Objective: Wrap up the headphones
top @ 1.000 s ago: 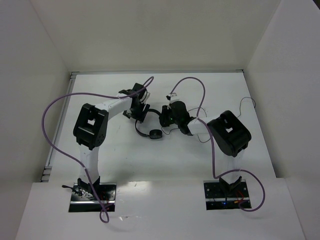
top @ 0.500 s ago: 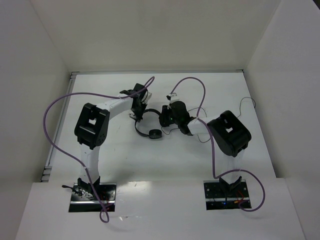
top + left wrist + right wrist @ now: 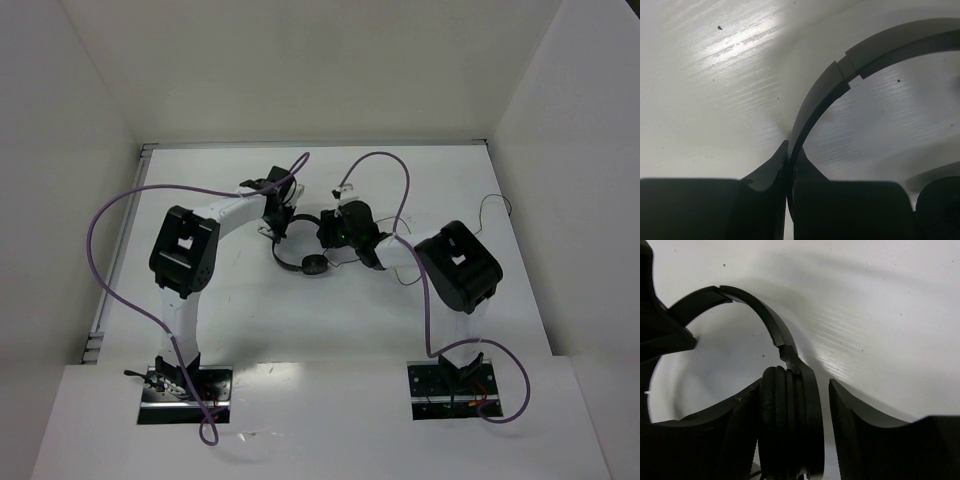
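On the white table [image 3: 255, 312] — headphones [image 3: 312, 266], white walls [image 3: 300, 70]

The overhead view is evenly bright and sharp, with a small glare patch on the bench [image 3: 300, 320] toward 6 o'clock. In the left wrist view, streaky glare sits at 11 o'clock, and the left tool [image 3: 789, 160] at 6 o'clock is a blurred black mass. In the right wrist view, the headphones [image 3: 790, 430] throw soft shadows toward 2 o'clock.
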`<action>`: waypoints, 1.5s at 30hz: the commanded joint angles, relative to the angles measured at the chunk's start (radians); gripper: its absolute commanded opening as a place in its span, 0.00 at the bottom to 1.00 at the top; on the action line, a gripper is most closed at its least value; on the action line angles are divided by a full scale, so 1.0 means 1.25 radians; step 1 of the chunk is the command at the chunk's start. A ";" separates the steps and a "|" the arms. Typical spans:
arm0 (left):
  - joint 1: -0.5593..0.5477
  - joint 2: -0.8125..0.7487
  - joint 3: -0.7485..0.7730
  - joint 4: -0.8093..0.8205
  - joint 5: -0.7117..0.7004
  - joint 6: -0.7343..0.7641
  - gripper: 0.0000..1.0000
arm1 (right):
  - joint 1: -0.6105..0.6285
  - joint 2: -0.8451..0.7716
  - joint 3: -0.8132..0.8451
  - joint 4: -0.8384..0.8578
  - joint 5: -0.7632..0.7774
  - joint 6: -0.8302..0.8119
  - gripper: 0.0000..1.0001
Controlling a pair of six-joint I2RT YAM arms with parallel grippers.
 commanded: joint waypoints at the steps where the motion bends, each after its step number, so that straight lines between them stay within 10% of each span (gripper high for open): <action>1: 0.004 -0.013 0.070 -0.004 0.015 -0.008 0.01 | 0.005 0.009 0.043 -0.001 0.040 -0.086 0.59; 16: 0.004 -0.073 0.104 -0.111 0.039 0.008 0.01 | 0.005 -0.043 0.065 -0.029 0.096 -0.263 0.34; 21: 0.004 -0.128 0.089 -0.092 -0.004 -0.025 0.01 | 0.005 -0.130 0.074 -0.054 0.131 -0.269 1.00; 29: 0.004 -0.257 0.108 -0.033 -0.116 -0.099 0.01 | -0.019 -0.341 0.130 -0.116 0.094 -0.193 1.00; 45: 0.004 -0.334 0.329 -0.178 -0.060 -0.155 0.01 | -0.051 -0.689 -0.205 0.108 -0.020 -0.151 1.00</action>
